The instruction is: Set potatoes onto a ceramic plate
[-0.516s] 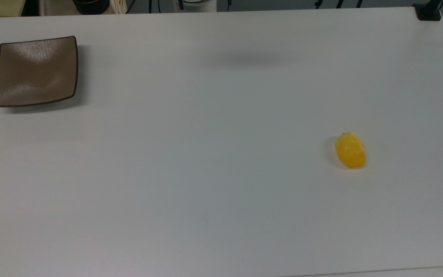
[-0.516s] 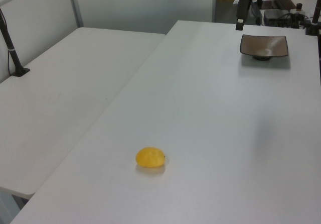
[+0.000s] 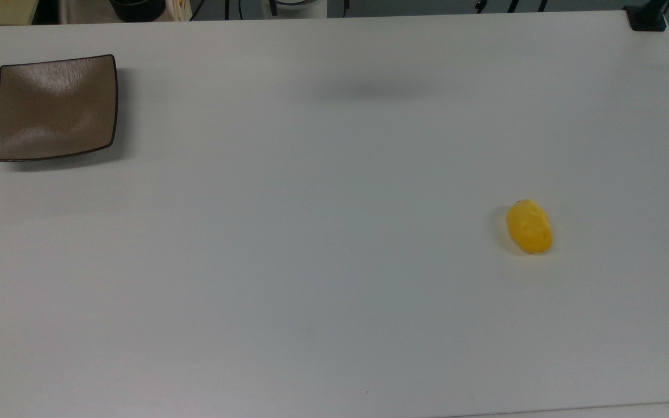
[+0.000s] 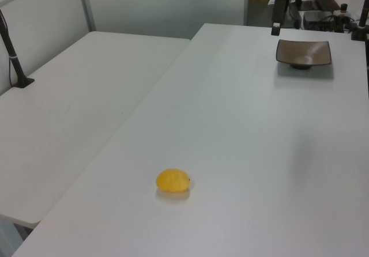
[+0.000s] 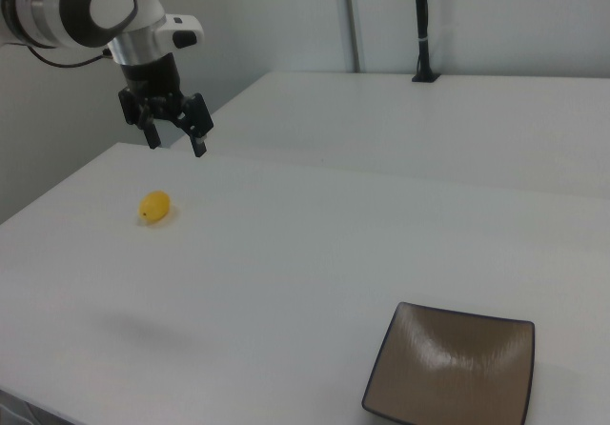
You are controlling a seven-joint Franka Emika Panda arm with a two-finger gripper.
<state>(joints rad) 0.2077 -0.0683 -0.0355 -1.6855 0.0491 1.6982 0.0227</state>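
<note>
Nothing has shifted on the table (image 3: 323,244) in the last half second: the potato (image 3: 528,226) lies where it lay, and the plate (image 3: 54,108) sits unmoved and bare. Taking the plate as the landmark, the potato is well apart from it, far toward the top view's right and somewhat nearer the camera, resting free on the table. In the right view the pincer (image 5: 174,143) hangs in the air with its fingers spread wide and holding nothing, above the table, on the near side of the potato and far from the plate. So the task looks barely begun: no grasp is made, and the arm's next job is likely a descent over the potato before any carry across to the plate.
</note>
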